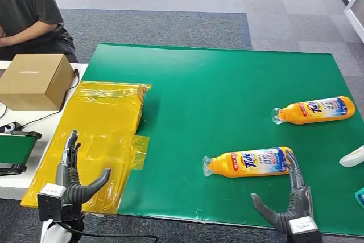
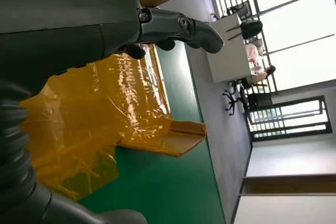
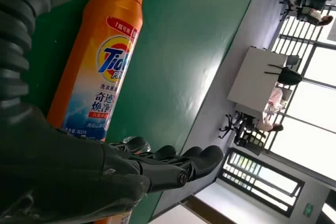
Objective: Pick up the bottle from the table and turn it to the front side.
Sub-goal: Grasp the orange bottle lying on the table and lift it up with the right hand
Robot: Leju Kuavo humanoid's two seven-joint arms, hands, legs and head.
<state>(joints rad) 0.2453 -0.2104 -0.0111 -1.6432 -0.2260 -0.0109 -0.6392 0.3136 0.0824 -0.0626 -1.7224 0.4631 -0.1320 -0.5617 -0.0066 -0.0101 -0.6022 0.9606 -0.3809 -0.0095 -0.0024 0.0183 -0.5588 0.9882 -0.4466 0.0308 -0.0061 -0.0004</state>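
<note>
Right hand [image 1: 296, 200] spread wide, holding nothing, fingers just beside near Tide bottle [image 1: 251, 162] | left hand [image 1: 73, 177] spread too, holding nothing, over yellow plastic sheet [image 1: 98, 135] | near Tide bottle lying flat on green mat [image 1: 206, 95], label up | second Tide bottle [image 1: 315, 110] farther back on green mat

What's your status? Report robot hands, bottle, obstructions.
Left robot hand open over the yellow plastic sheet. Right robot hand open beside near bottle, not gripping. Bottle lying flat on green mat, label up. Nothing blocking the grasp.
</note>
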